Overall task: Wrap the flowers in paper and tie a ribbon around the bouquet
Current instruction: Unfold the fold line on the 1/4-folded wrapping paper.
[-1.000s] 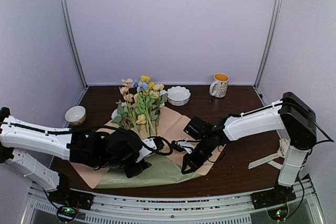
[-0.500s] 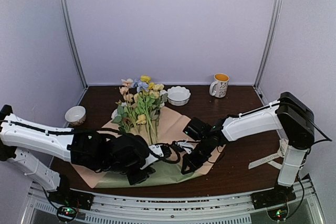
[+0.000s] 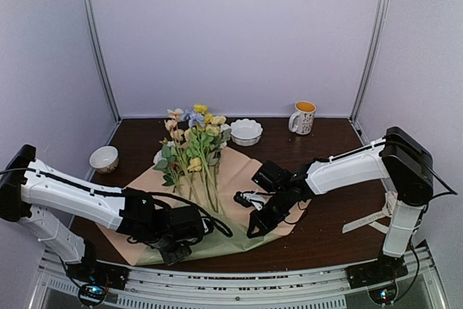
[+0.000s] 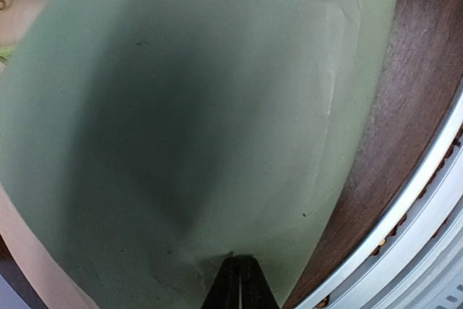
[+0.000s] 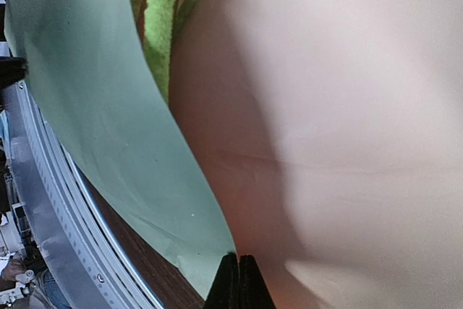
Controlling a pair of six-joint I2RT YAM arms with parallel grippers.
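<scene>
Paper [image 3: 242,171] flat on table [image 3: 329,146], peach side up, near edge folded back showing green. Flowers [image 3: 194,142] lie on it, blossoms at far side, stems toward near fold. Left gripper [image 3: 173,250] has dropped from mid-sheet to near edge, jaws gone from apart to pinched on green fold. Right gripper [image 3: 255,227] unchanged, clamped on near right corner. Both ends held, so likely ready to fold over stems. Tying not begun.

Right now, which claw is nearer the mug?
Right. The right claw is at the paper's near right edge, in front of the mug; the left claw is at its near left edge, farther.
</scene>
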